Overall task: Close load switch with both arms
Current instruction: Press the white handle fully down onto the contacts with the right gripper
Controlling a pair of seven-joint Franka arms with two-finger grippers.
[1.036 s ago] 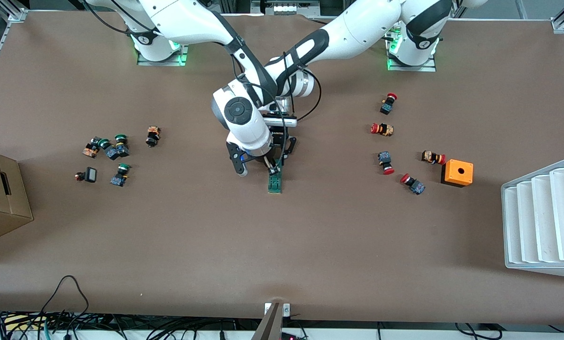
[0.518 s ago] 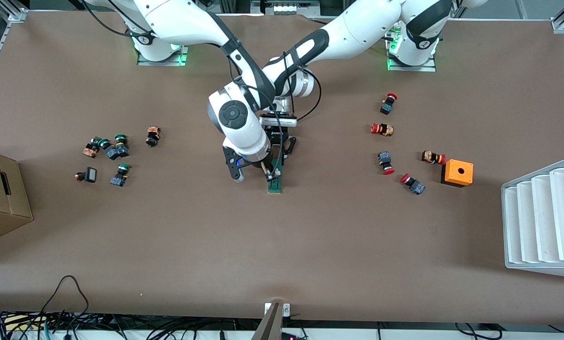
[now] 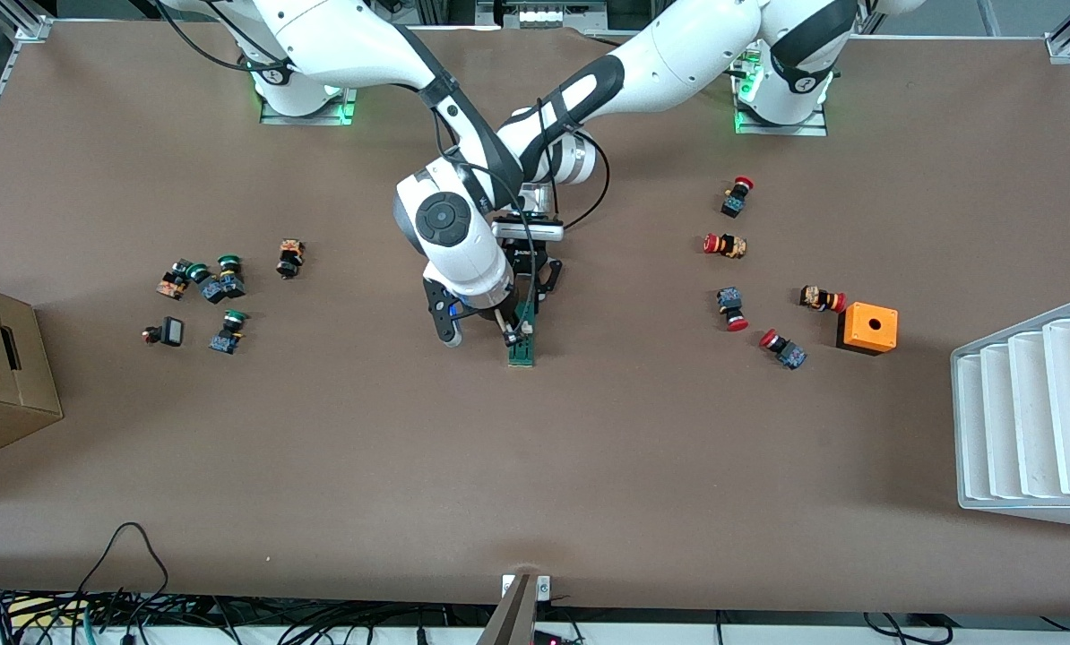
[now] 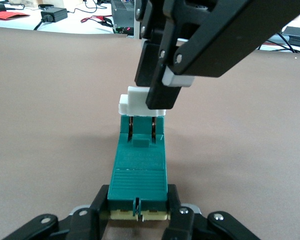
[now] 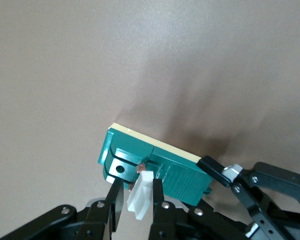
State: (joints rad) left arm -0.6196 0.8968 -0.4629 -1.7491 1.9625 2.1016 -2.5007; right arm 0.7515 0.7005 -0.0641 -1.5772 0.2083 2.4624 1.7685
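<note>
Gripping load switch [image 4: 140,172] body: left hand [image 4: 138,216] | right hand [image 5: 136,200] part open around white piece [image 5: 140,194]

Two white arms [image 3: 660,54], black joint bands, black cables, black gripper [image 4: 138,212] with silver screws

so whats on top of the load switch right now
The right gripper is part open around the white lever at one end of the load switch; the left gripper clamps the other end. Its underside is hidden.

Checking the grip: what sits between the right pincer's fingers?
The load switch's white lever sits in the part-open right pincer, shown in the right wrist view; the left pincer clamps the body's end.
</note>
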